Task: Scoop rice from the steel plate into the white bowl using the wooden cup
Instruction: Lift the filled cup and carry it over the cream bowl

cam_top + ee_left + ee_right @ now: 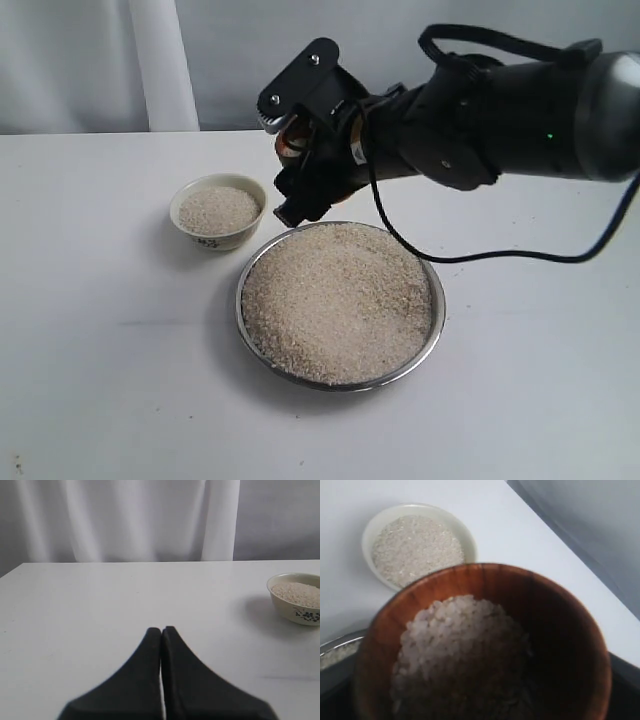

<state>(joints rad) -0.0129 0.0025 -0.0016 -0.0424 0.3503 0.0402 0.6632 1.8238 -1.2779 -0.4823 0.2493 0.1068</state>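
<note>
- Left gripper (pixel 161 630): fingers pressing together on nothing, hanging over the bare table (pixel 75 610), well apart from the bowl (pixel 225 241).
- Bowl sitting just left of the plate (pixel 345 386), nearly brimming with rice (pixel 218 208).
- Cup (pixel 560 630) riding in the right gripper (pixel 285 160). Jaws seemingly clamping it, though the arm is hiding much. It is hovering near the plate's far rim, carrying rice.
- Plate lying on the table, heaped with rice.

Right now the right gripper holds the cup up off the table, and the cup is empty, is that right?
No. The cup is not empty: the right wrist view shows rice in it. The right gripper does hold it up off the table.
</note>
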